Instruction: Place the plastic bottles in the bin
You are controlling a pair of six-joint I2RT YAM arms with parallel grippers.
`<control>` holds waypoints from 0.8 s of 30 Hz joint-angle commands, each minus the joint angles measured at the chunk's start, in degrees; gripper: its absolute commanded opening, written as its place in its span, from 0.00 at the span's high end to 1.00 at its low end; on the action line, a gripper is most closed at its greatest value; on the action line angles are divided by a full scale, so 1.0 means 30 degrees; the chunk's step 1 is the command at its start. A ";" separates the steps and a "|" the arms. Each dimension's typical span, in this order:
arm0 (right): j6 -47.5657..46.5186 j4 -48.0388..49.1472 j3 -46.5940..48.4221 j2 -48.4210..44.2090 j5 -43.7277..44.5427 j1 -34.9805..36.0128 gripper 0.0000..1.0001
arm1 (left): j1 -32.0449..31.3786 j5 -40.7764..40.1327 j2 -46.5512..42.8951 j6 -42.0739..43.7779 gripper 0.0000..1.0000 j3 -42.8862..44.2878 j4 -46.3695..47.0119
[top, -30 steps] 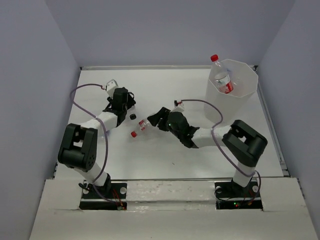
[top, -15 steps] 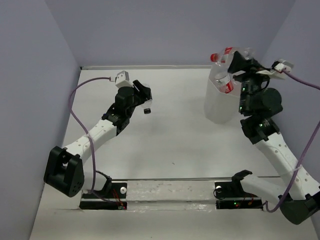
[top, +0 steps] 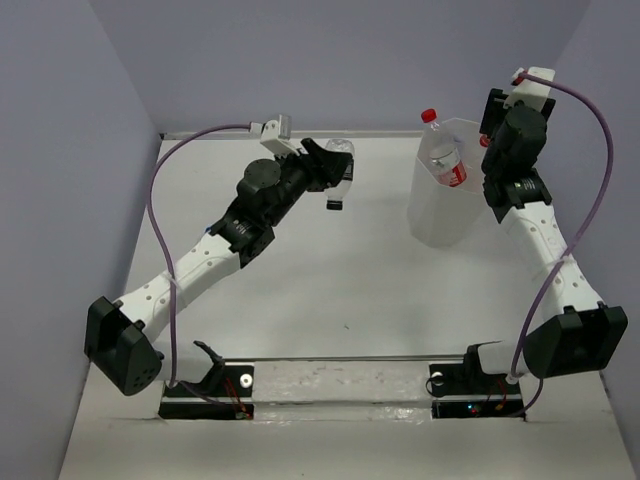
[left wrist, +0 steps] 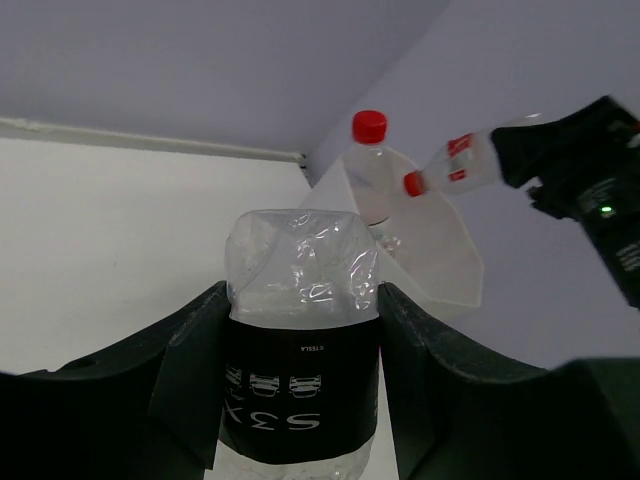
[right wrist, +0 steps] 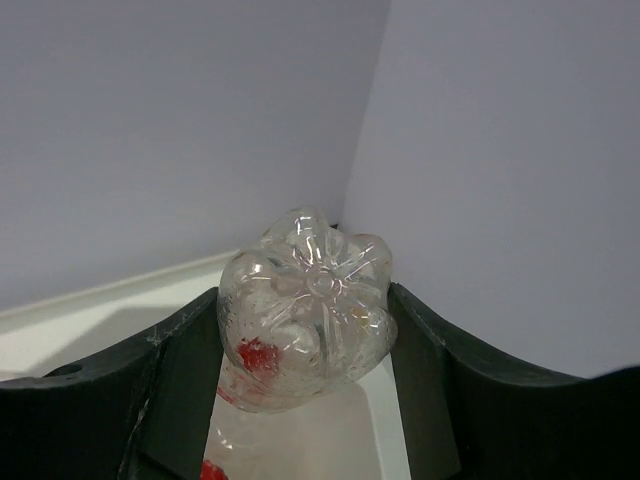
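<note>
left claw (left wrist: 300,305) holds black-labelled bottle (left wrist: 300,400) — "3" legible

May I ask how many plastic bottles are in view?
3: one bottle in the bin, one in the left gripper, one in the right gripper; others may be hidden.

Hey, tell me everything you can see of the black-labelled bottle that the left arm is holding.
The bottle is small, of thin clear plastic, its see-through end crinkled and dented. A black label with white print wraps its middle, and the overhead view shows what looks like a dark cap at the other end. The left gripper clamps it across the label, one finger on each side; nothing else touches it. It is held in the air above the table, left of the bin, not yet over it.
</note>
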 commanded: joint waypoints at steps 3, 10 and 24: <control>0.0320 -0.1859 0.0408 -0.0353 -0.1249 -0.0057 0.61 | -0.1265 0.0826 0.1056 0.1164 0.60 0.3665 0.1329; 0.2196 -0.3090 -0.0650 -0.0323 -0.2743 -0.0057 0.19 | -0.2671 0.0739 0.2931 0.1984 0.60 0.6507 0.1183; 0.7175 -0.7631 0.1026 -0.5736 -0.7751 -0.0057 0.51 | -0.4870 -0.0901 1.0194 0.4006 0.61 1.5382 -0.0281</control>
